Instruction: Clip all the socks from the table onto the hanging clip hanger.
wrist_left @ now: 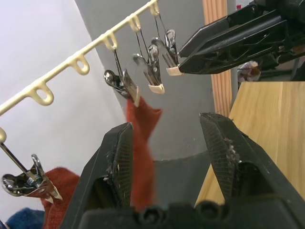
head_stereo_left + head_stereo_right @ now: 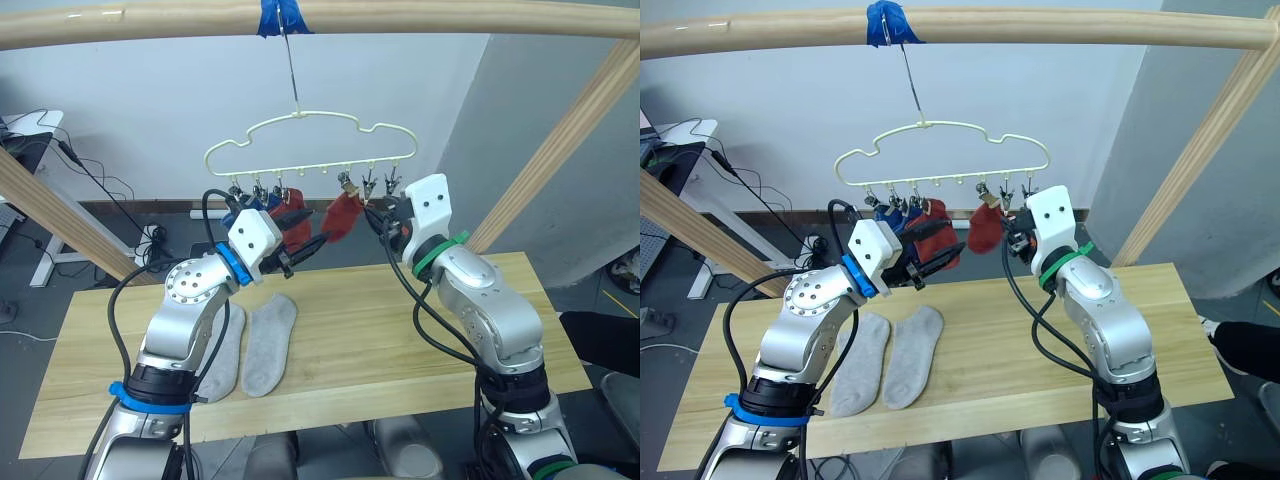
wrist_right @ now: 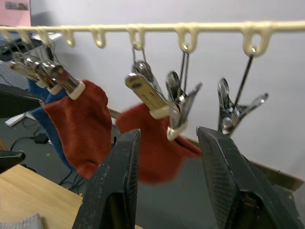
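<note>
Second rust-red sock clipped; two grey ones left on the table.

The left gripper [image 1: 167, 157], fingers apart and empty, has the rust-red knit sock [image 2: 341, 217] just beyond it, hanging from the pale-yellow wire clip hanger [image 2: 310, 140]. The right gripper [image 3: 167, 181], also apart and empty, sits just under the free clips. Next, I judge, the right gripper must move in and close at the clips by the hanging rust-red sock.

Both robot arms are raised in front of the body, elbows bent, wrists angled inward toward each other. The left gripper [image 1: 167, 152] has its two black fingers spread apart, holding nothing. The right gripper [image 3: 167, 167] is likewise spread wide and empty, its fingers pointing toward the left arm.
</note>
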Action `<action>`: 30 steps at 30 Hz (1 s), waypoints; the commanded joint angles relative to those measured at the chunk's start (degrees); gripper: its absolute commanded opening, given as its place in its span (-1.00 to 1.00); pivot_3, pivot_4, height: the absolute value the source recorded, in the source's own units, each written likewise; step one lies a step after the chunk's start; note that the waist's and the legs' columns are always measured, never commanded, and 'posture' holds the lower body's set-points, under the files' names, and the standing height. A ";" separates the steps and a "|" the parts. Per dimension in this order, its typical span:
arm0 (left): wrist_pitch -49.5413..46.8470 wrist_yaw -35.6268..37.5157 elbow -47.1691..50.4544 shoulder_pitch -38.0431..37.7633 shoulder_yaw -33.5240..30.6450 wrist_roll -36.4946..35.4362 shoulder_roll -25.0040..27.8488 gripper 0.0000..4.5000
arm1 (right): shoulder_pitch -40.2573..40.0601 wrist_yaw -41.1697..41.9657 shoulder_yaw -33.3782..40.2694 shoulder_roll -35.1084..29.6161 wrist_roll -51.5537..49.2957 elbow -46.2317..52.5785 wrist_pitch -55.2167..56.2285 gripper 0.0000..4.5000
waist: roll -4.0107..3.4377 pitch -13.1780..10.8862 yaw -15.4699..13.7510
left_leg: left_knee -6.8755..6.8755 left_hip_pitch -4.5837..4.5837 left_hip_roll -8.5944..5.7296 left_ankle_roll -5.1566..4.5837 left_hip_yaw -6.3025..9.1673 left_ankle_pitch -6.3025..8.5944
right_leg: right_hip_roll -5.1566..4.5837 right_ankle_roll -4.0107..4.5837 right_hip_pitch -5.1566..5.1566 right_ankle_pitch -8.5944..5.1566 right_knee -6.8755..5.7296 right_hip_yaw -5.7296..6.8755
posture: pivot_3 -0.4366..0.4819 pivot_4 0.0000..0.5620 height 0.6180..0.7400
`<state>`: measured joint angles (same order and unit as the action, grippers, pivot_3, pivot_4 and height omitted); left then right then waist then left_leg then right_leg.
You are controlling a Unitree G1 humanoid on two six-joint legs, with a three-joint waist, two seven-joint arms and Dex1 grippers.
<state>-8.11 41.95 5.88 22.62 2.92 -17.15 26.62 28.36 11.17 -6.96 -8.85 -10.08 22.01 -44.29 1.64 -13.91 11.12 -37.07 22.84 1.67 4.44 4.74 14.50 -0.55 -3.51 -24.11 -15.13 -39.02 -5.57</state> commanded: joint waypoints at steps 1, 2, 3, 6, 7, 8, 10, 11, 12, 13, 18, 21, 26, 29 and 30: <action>1.65 0.34 0.39 1.14 -0.17 0.66 -0.40 0.10 | 2.30 -0.48 0.23 0.83 0.70 -1.00 1.98 -0.13 | -0.02 0.06 0.01 | 0.00 0.00 0.00 0.00 0.00 0.00 | 0.00 0.00 0.00 0.00 0.00 0.00 | -0.47 -0.44 0.83; 1.77 0.42 0.28 1.22 -0.09 0.81 -0.47 0.10 | 3.00 -0.60 0.21 1.12 0.87 -2.20 2.39 -0.13 | -0.02 0.15 0.03 | 0.00 0.00 0.00 0.00 0.00 0.00 | 0.00 0.00 0.00 0.00 0.00 0.00 | -0.47 -0.44 0.83; 1.86 0.46 0.15 1.32 -0.03 0.95 -0.56 0.10 | 3.62 -0.69 0.27 1.36 1.01 -3.25 2.71 -0.13 | -0.03 0.23 0.05 | 0.00 -0.01 0.00 0.00 -0.01 0.00 | 0.00 0.00 0.00 0.00 0.00 -0.01 | -0.47 -0.45 0.83; 2.23 0.62 -0.22 1.51 0.03 1.32 -0.70 0.10 | 5.67 -0.95 0.50 2.07 1.54 -6.43 3.76 -0.13 | -0.03 0.41 0.07 | 0.00 -0.01 0.00 0.00 0.00 0.00 | 0.00 0.00 0.00 0.00 -0.01 0.00 | -0.46 -0.46 0.83; 2.35 0.66 -0.36 1.56 0.03 1.44 -0.73 0.10 | 6.39 -0.95 0.55 2.22 1.77 -7.50 4.30 -0.13 | -0.02 0.49 0.07 | 0.00 -0.01 0.00 0.00 0.00 0.00 | 0.00 0.00 0.00 0.00 -0.02 0.00 | -0.46 -0.46 0.83; 2.49 0.75 -0.54 1.58 0.01 1.54 -0.73 0.10 | 7.01 -0.97 0.61 2.38 1.93 -8.46 4.75 -0.13 | -0.03 0.53 0.07 | 0.00 -0.01 0.00 0.00 0.00 0.00 | 0.00 0.01 0.00 0.00 -0.02 0.01 | -0.46 -0.46 0.83; 2.77 0.88 -1.05 1.70 -0.09 1.75 -0.75 0.10 | 8.10 -0.89 0.71 2.74 2.28 -10.32 5.64 -0.13 | -0.03 0.55 0.08 | 0.00 -0.01 0.00 0.00 -0.01 0.00 | 0.00 0.00 0.00 0.00 -0.02 0.00 | -0.45 -0.46 0.83; 2.91 0.94 -1.30 1.76 -0.16 1.85 -0.76 0.10 | 8.58 -0.83 0.69 2.96 2.48 -11.17 6.21 -0.13 | -0.03 0.55 0.09 | -0.01 -0.01 0.00 0.00 -0.01 0.00 | 0.00 0.01 0.00 0.01 -0.02 0.00 | -0.45 -0.46 0.83; 3.01 0.96 -1.49 1.79 -0.23 1.94 -0.77 0.10 | 9.05 -0.83 0.62 3.16 2.74 -12.06 6.83 -0.13 | -0.03 0.56 0.10 | 0.00 -0.01 0.00 0.00 0.00 0.00 | 0.00 0.01 0.00 0.01 -0.02 0.00 | -0.45 -0.46 0.83; 3.10 0.97 -1.61 1.80 -0.27 2.03 -0.78 0.10 | 9.40 -0.86 0.58 3.33 2.92 -12.77 7.34 -0.13 | -0.03 0.56 0.11 | 0.00 -0.01 0.00 0.00 0.01 0.00 | 0.00 0.01 0.00 0.01 -0.03 0.01 | -0.45 -0.46 0.83; 3.42 0.88 -1.75 1.76 -0.22 2.35 -1.03 0.10 | 10.42 -0.85 0.29 4.09 3.58 -15.71 9.79 -0.13 | -0.03 0.60 0.14 | 0.00 -0.01 0.00 0.00 0.00 0.00 | -0.02 0.01 0.00 0.01 -0.03 0.01 | -0.45 -0.48 0.83; 3.42 0.81 -1.59 1.65 -0.19 2.43 -1.16 0.10 | 10.62 -0.38 -0.15 4.42 4.14 -16.86 11.20 -0.13 | -0.02 0.62 0.14 | 0.00 -0.01 0.00 0.00 0.00 0.00 | -0.02 0.02 0.00 0.02 -0.05 0.01 | -0.44 -0.48 0.83; 3.30 0.78 -1.23 1.42 -0.24 2.68 -1.29 0.10 | 11.00 0.45 -0.62 4.62 5.05 -17.96 12.82 -0.13 | -0.02 0.63 0.15 | -0.01 -0.02 0.00 0.00 0.00 -0.01 | -0.02 0.03 0.00 0.02 -0.07 0.01 | -0.44 -0.48 0.83; 3.14 0.73 -0.92 1.28 -0.25 2.74 -1.25 0.10 | 11.30 0.86 -0.92 4.67 5.23 -18.55 13.59 -0.13 | -0.02 0.63 0.15 | -0.02 -0.02 0.00 0.00 0.00 -0.01 | -0.02 0.04 0.00 0.03 -0.08 0.01 | -0.44 -0.47 0.83; 3.10 0.73 -0.82 1.23 -0.25 2.74 -1.23 0.10 | 11.31 0.90 -0.97 4.69 5.25 -18.60 13.67 -0.13 | -0.02 0.63 0.15 | -0.02 -0.02 0.00 0.00 0.00 -0.01 | -0.02 0.04 0.00 0.03 -0.08 0.01 | -0.44 -0.47 0.83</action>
<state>-5.76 42.94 3.30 23.44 3.12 -14.59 25.44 38.16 11.59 -8.01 -4.43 -5.23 2.04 -32.24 1.62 -13.28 11.27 -37.09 22.82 1.67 4.44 4.75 14.50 -0.57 -3.47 -24.11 -15.09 -39.10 -5.56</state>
